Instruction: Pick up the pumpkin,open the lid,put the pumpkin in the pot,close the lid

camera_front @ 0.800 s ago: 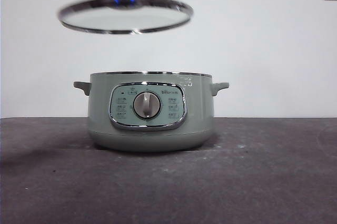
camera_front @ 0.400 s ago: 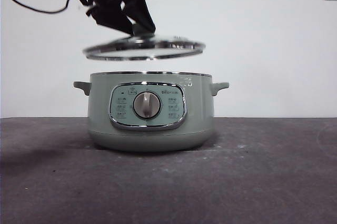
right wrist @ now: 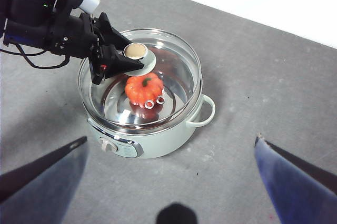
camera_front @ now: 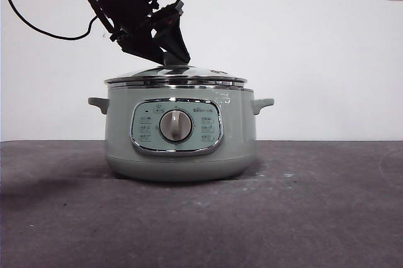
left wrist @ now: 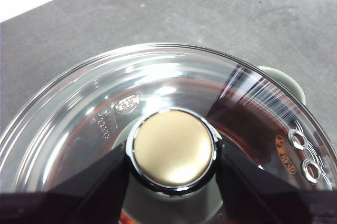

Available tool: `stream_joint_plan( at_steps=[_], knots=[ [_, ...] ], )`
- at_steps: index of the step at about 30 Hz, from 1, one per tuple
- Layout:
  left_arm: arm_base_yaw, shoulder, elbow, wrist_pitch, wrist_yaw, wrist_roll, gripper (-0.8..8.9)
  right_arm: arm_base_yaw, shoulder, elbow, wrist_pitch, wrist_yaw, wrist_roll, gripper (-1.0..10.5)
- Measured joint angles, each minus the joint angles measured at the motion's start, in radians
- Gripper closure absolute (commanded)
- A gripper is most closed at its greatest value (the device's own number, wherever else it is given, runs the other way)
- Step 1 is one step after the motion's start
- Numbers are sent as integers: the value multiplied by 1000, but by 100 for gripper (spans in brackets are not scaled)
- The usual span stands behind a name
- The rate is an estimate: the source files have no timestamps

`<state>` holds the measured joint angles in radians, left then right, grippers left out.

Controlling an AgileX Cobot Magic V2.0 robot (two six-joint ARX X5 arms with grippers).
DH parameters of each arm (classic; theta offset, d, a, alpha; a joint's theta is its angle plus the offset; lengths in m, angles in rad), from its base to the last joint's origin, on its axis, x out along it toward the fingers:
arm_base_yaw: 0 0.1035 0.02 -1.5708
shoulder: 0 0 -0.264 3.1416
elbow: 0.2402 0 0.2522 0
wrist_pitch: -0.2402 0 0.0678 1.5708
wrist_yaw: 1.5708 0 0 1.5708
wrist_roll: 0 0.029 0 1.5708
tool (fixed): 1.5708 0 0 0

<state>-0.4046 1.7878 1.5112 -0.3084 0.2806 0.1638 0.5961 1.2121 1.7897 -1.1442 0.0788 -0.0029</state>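
Clear glass, the round chrome-rimmed lid (camera_front: 175, 77) has been lowered from well above the pale sage-green electric pot (camera_front: 179, 133) and is now seated on its rim. Its knob (left wrist: 174, 149) is still clenched between the jaws of the left gripper (camera_front: 173, 60). The small orange ribbed pumpkin (right wrist: 143, 88) is seen inside the pot, under the glass. The right gripper (right wrist: 174, 153) is held high above the grey bench (camera_front: 315, 217), jaws spread. Only a slight shift to the right and release appear to be left.
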Motion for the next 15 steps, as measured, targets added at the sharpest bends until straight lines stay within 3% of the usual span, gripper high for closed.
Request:
stream_joint_plan(
  at_steps=[15],
  knots=[
    [-46, 0, 0, -2, -34, 1, 822, 0, 0, 0, 0, 0, 0, 350]
  ],
)
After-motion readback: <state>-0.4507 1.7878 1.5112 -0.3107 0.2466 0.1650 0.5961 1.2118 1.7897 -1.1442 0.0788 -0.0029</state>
